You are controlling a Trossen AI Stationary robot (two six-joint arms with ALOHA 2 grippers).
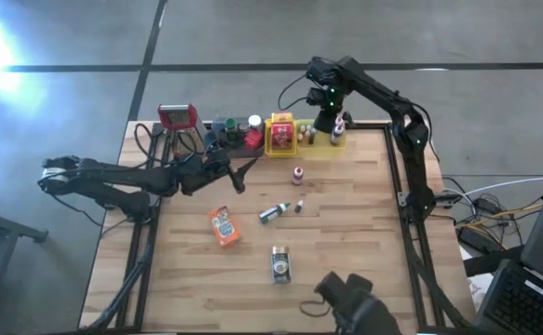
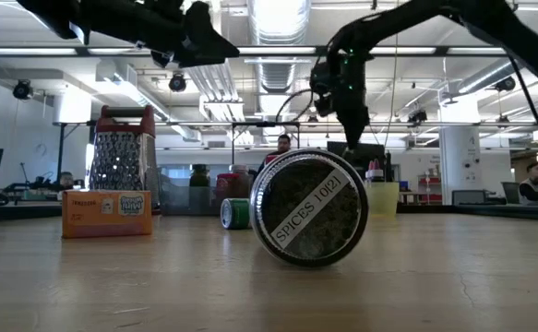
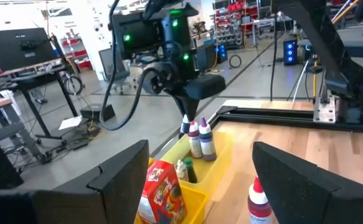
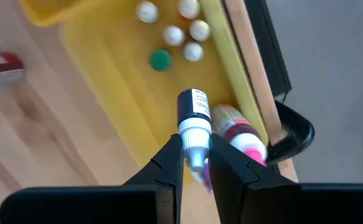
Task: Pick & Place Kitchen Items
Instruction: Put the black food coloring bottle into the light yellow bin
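At the table's far edge stands a yellow tray (image 1: pixel 319 144) holding several small bottles (image 4: pixel 181 31), beside a yellow bin with a red packet (image 3: pixel 162 186). Over its right end my right gripper (image 1: pixel 327 119) points down, shut on a small bottle (image 4: pixel 193 106) that has a white cap and a dark blue label. Two purple bottles (image 3: pixel 201 140) stand in the tray beside it. My left gripper (image 1: pixel 241 177) hovers level at mid-left, open, holding nothing. Loose on the table lie an orange packet (image 1: pixel 223 226), a green-capped bottle (image 1: pixel 271 213), a red-capped bottle (image 1: pixel 297 174) and a round tin (image 1: pixel 280 264). My right gripper pinches the bottle's white cap end (image 4: pixel 193 142) between its two fingers, coming from above and pointing down. The bottle hangs upright below the fingers, label end down, over the tray's right end. Whether its base touches the tray cannot be told.
A red-topped grater (image 1: pixel 178 117) and a dark bin of jars line the far edge left of the yellow tray. A dark device (image 1: pixel 355 298) sits at the near edge. The tin (image 2: pixel 310 219) fills the low view's middle. Bare wood lies at the right and near left.
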